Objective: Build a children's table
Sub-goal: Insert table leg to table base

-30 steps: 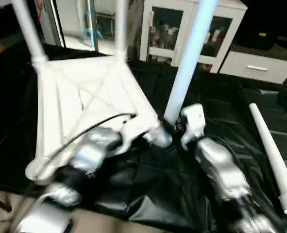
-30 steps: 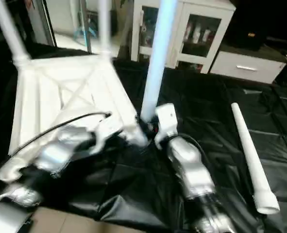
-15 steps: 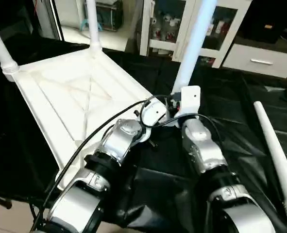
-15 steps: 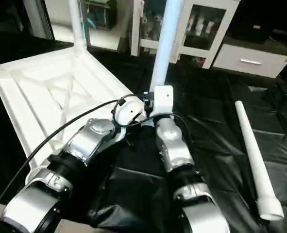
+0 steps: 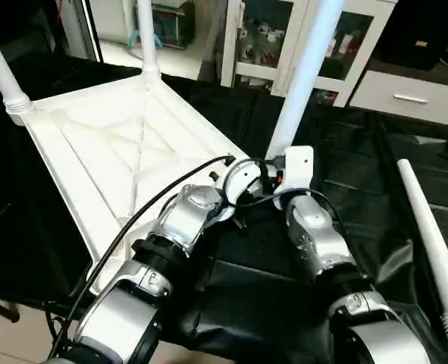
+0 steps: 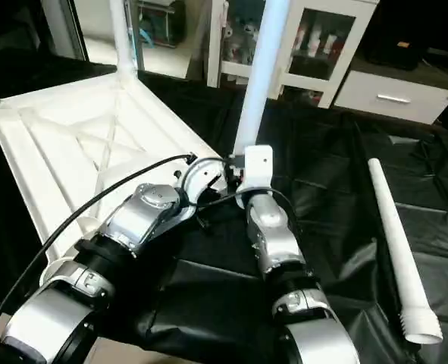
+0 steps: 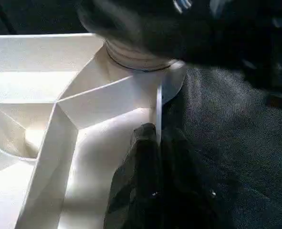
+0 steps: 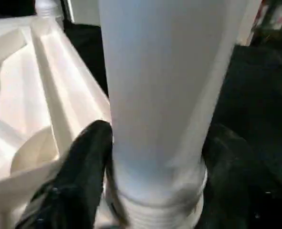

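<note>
Left eye view showed the little table top (image 5: pixel 125 144) lying upside down on the black cloth (image 5: pixel 360 174), in the upper left of the frame, with its crossed ribs facing up. Three legs stood up from its corners: one (image 5: pixel 0 64) at the far left edge, one (image 5: pixel 144 34) at the top, and a third leg (image 5: pixel 303 72) near the middle. Their long way pointed straight up. The fourth leg (image 5: pixel 428 243) lay flat on the cloth at the right side, its long way running from about halfway up the frame down to the lower right corner, fat end nearest the bottom.

The left gripper (image 7: pixel 157 143) was shut tight on the thin edge of the top, beside the third leg's socket. The right gripper (image 8: pixel 150 157) had its fingers (image 8: pixel 83 162) on each side of that leg's base, though it was hard to tell if they squeezed it.

That leg might not be pushed all the way in. If the right gripper let go too soon or bumped it, it could lean or pop out.
</note>
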{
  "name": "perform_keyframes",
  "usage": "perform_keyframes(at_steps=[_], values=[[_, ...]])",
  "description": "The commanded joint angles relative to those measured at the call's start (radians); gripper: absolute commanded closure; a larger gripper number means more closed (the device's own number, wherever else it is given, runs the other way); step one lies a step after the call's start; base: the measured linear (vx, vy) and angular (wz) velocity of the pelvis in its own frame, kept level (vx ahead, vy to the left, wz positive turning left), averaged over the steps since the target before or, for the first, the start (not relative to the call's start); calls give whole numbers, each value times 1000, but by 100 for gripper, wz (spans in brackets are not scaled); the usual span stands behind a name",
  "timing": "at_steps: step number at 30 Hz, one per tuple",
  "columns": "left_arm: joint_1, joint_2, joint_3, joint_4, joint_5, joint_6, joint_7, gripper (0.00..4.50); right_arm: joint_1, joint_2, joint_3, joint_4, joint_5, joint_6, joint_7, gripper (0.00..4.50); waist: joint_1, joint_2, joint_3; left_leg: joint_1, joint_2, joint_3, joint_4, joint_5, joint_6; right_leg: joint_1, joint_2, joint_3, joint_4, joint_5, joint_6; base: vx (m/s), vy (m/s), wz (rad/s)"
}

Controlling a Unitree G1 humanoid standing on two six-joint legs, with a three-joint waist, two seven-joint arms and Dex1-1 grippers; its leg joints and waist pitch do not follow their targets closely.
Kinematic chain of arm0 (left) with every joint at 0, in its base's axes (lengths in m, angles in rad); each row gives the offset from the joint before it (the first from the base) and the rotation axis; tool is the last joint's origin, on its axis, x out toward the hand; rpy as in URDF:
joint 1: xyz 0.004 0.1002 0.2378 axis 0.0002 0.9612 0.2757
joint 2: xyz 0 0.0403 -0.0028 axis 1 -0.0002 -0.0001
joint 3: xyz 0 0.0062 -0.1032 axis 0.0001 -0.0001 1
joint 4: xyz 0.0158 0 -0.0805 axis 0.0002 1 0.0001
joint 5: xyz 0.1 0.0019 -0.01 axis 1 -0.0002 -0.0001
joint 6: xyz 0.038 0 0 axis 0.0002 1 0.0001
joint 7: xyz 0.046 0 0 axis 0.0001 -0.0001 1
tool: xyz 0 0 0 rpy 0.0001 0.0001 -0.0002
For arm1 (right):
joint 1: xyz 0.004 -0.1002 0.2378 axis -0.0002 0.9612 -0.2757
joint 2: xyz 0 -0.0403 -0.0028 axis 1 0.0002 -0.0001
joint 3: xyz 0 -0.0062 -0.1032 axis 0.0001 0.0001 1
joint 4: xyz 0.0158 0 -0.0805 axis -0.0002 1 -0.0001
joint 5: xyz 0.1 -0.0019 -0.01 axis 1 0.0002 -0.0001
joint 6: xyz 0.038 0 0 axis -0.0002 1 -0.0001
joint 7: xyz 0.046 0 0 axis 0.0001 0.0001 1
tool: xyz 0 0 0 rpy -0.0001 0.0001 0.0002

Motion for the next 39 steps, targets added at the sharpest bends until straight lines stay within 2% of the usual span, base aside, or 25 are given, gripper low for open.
perform_keyframes(at_steps=[1,4,7,9,11,12,14,15,17,18,19,22,24,25,27,29,30,32,33,35,36,37,38,39], values=[[-49,4,31,-28,-22,-57,8,450,27,-4,1,-16,18,27,44,113,14,-1,-66,-9,46,-12,-50,127,215,81,-88,50,-41,105,-314,0,0,0],[-51,8,29,-22,-21,-60,3,450,43,-13,0,-64,33,30,87,93,17,-2,-68,-11,46,-12,-44,161,250,77,-88,48,-37,142,-330,0,0,0],[-53,16,25,-13,-20,-66,-9,450,74,-28,6,-141,60,37,156,58,18,-2,-67,-13,49,-13,-44,153,262,77,-89,46,-38,117,-332,0,0,0],[-51,23,22,-7,-19,-71,-18,450,120,-53,19,-234,93,55,236,51,21,1,-68,-9,51,-14,-43,163,268,76,-89,46,-36,126,-333,0,0,0],[-49,28,20,-6,-19,-72,-24,450,146,-69,21,-279,106,67,266,23,23,1,-68,-10,50,-15,-40,183,280,77,-86,44,-33,147,-334,0,0,0],[-42,41,12,-10,-19,-80,-49,450,205,-114,8,-377,139,103,314,17,27,2,-68,-11,51,-16,-39,195,286,77,-87,45,-33,160,-333,0,0,0],[-36,50,3,-13,-20,-94,-70,450,238,-144,-3,-433,156,125,337,7,34,2,-66,-10,53,-16,-40,193,290,76,-87,45,-34,149,-329,0,0,0],[-27,61,-6,-16,-21,-101,-96,450,270,-177,-14,-488,177,148,367,7,40,0,-65,-8,53,-14,-40,174,283,75,-87,45,-37,119,-323,0,0,0],[-20,69,-11,-18,-22,-105,-115,450,290,-199,-22,-525,193,165,391,7,46,2,-62,-10,54,-15,-42,138,264,75,-88,46,-43,68,-310,0,0,0],[12,95,-26,-35,-34,-138,-187,450,345,-289,-29,-613,234,206,497,7,48,8,-61,-11,52,-16,-44,118,250,78,-87,45,-47,40,-303,0,0,0],[16,98,-27,-37,-36,-142,-195,450,349,-297,-29,-619,237,209,508,7,53,3,-59,-8,57,-15,-44,102,241,77,-87,47,-46,37,-297,0,0,0],[54,133,-50,-65,-49,-197,-286,450,394,-397,-26,-680,273,237,648,7,54,2,-55,-15,52,-15,-48,47,218,82,-88,47,-56,-31,-279,0,0,0],[85,165,-71,-104,-61,-236,-366,450,414,-463,-29,-705,300,255,746,7,60,7,-52,-14,54,-16,-51,2,185,80,-89,49,-65,-102,-253,0,0,0],[95,176,-79,-119,-66,-258,-395,450,418,-482,-31,-709,311,262,777,7,62,5,-53,-16,54,-16,-52,-4,175,83,-88,49,-65,-114,-242,0,0,0],[118,197,-93,-157,-87,-266,-460,450,424,-515,-30,-723,333,286,823,7,65,8,-53,-14,53,-15,-53,0,167,77,-86,49,-65,-117,-236,0,0,0],[164,240,-128,-237,-118,-279,-573,450,423,-557,-5,-733,350,311,893,7,71,10,-53,-10,58,-15,-54,-2,157,74,-88,48,-62,-123,-235,0,0,0],[189,265,-148,-277,-124,-295,-628,450,418,-580,12,-736,352,320,934,7,77,12,-56,-12,61,-17,-55,19,155,78,-90,49,-55,-96,-238,0,0,0],[195,269,-152,-284,-125,-300,-635,450,414,-585,20,-734,350,321,949,7,84,15,-55,-1,60,-11,-52,33,161,64,-83,47,-54,-70,-243,0,0,0],[195,269,-152,-284,-125,-300,-635,450,414,-585,20,-734,350,321,949,7,90,17,-56,9,60,-6,-50,36,164,57,-82,48,-52,-46,-258,0,0,0],[218,287,-162,-320,-138,-303,-676,450,391,-595,51,-720,327,313,984,7,91,14,-55,-3,60,-7,-53,34,160,67,-86,48,-48,-42,-263,0,0,0],[218,287,-162,-320,-138,-303,-676,450,391,-595,51,-720,327,313,984,7,92,14,-55,-4,60,-7,-53,26,153,68,-88,48,-50,-55,-257,0,0,0],[233,302,-172,-349,-148,-300,-712,450,378,-611,83,-711,301,295,1020,7,90,13,-54,-3,60,-6,-55,8,144,67,-87,47,-52,-77,-250,0,0,0],[238,308,-175,-356,-146,-301,-722,450,369,-615,94,-707,295,291,1040,7,91,7,-54,-4,60,-6,-55,0,139,69,-88,47,-54,-91,-244,0,0,0],[240,312,-178,-358,-142,-302,-729,450,362,-617,102,-705,293,290,1055,7,90,10,-53,-6,58,-6,-57,-9,132,69,-88,48,-56,-113,-234,0,0,0]])
